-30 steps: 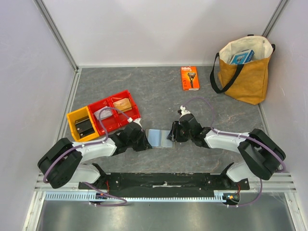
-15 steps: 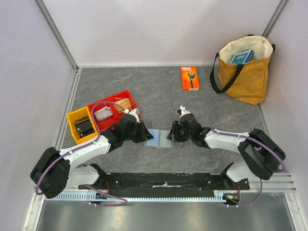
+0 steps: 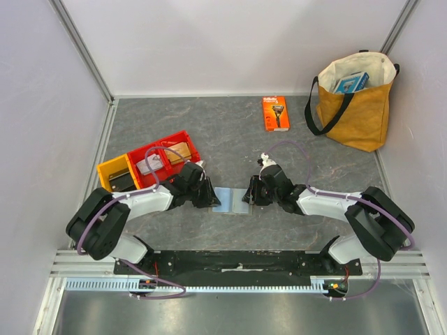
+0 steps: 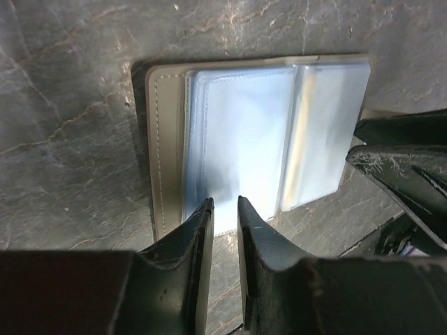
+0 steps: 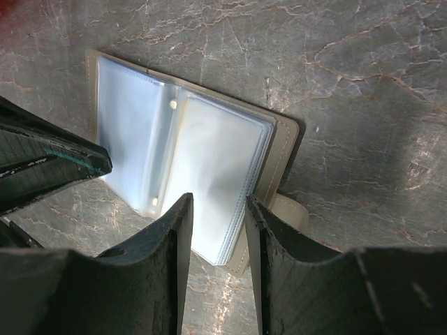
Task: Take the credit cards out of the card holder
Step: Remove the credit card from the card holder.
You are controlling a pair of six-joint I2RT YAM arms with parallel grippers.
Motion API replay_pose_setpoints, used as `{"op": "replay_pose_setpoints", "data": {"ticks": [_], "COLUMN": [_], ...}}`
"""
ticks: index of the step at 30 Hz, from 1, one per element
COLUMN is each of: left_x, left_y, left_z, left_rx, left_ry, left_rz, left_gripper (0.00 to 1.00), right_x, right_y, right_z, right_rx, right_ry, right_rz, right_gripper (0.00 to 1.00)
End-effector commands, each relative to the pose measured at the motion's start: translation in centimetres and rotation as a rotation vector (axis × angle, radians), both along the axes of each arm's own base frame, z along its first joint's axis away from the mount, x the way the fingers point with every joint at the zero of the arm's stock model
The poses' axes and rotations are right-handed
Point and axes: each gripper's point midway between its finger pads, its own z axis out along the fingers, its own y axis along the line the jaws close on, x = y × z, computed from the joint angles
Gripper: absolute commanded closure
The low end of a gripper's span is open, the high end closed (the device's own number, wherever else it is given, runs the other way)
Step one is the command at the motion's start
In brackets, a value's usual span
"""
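1. Right now the card holder lies open and flat on the grey counter, between the two claws.
2. Its see-through light blue sleeves face up, and the grey cover shows around their edge.
3. The left claw has only a thin gap between its fingers. The tips sit at the near edge of the sleeves, and I cannot tell if they pinch one.
4. The right claw has a wider gap. Its tips are over the other half of the card holder, and it holds nothing.
5. A tan-orange card seems to lie in a red bin, and a blackish card in the yellow bin beside it.
6. An orange razor package and a tan bag sit far back on the counter.
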Motion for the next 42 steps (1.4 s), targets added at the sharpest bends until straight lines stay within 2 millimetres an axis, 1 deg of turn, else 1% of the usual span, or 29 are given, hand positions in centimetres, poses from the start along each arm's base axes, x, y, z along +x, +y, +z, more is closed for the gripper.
{"op": "replay_pose_setpoints", "data": {"ticks": [1, 6, 7, 10, 12, 14, 21, 26, 29, 34, 38, 42], "left_x": [-1.5, -3.6, -3.4, -3.9, -3.9, -3.8, -3.8, -3.9, -4.0, -4.1, -4.2, -4.2], "left_y": [0.5, 1.3, 0.9, 0.7, 0.7, 0.8, 0.6, 0.6, 0.4, 0.2, 0.1, 0.0], "left_z": [-1.3, -2.4, -2.1, -2.1, -2.1, -2.1, -2.0, -2.1, -2.1, -2.0, -1.9, -1.6], "left_rx": [-0.014, -0.015, -0.032, -0.036, -0.035, -0.033, -0.037, -0.033, -0.035, -0.036, -0.039, -0.046], "left_ry": [0.032, 0.078, 0.063, 0.066, 0.064, 0.061, 0.057, 0.063, 0.061, 0.058, 0.055, 0.047], "left_rz": [-0.017, 0.007, 0.008, 0.001, 0.005, 0.008, -0.001, -0.007, -0.014, -0.021, -0.026, -0.026], "left_gripper": [0.74, 0.76, 0.76, 0.76, 0.76, 0.76, 0.76, 0.76, 0.76, 0.76, 0.76, 0.76], "right_x": [0.4, 0.5, 0.5, 0.4, 0.4, 0.5, 0.2, 0.2, 0.1, 0.5, 0.8, 1.0], "right_y": [0.3, 0.4, 0.6, 0.9, 1.0, 0.8, 1.2, 1.6, 2.5, 3.9, 5.0, 6.2], "right_z": [0.9, 1.1, 1.1, 1.3, 1.4, 1.5, 0.3, 0.3, 0.9, 2.2, 3.6, 5.4], "right_rx": [0.014, 0.014, 0.020, 0.036, 0.040, 0.036, 0.029, 0.041, 0.079, 0.126, 0.169, 0.213], "right_ry": [-0.047, -0.054, -0.053, -0.051, -0.053, -0.062, -0.023, -0.016, -0.014, -0.024, -0.038, -0.059], "right_rz": [0.013, 0.022, 0.029, 0.040, 0.039, 0.036, 0.057, 0.067, 0.094, 0.128, 0.157, 0.198], "right_gripper": [0.58, 0.60, 0.60, 0.61, 0.64, 0.64, 0.64, 0.64, 0.64, 0.64, 0.64, 0.65]}}
